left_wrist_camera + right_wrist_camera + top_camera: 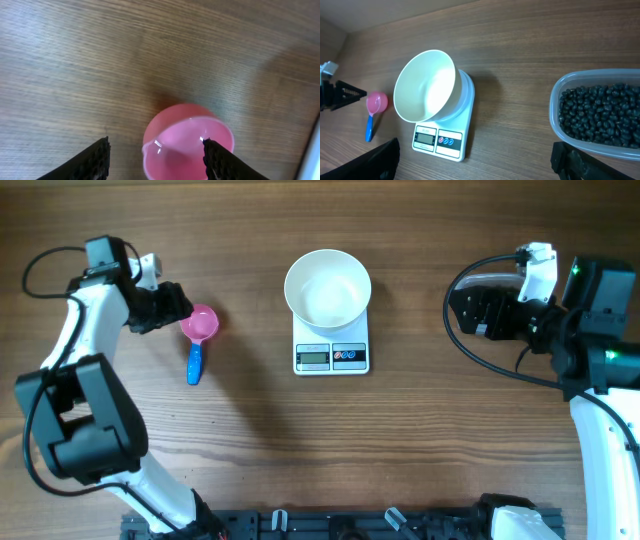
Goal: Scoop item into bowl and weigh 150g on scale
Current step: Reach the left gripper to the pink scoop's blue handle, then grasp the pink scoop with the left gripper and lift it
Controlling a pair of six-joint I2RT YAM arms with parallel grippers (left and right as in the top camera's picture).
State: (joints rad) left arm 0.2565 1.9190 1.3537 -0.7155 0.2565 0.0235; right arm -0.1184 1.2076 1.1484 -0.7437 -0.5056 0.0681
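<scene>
My left jaws stand apart astride the pink cup of the scoop [187,147], one finger at its rim and the other just clear. The blue handle [194,365] runs from the cup toward my base (my wrist view hides it), so the cup is what I can grip. My right jaws gape empty, well apart from it, near the tub [554,107] of beans [597,115]. The bowl [328,288] sits empty on the scale [331,356].
</scene>
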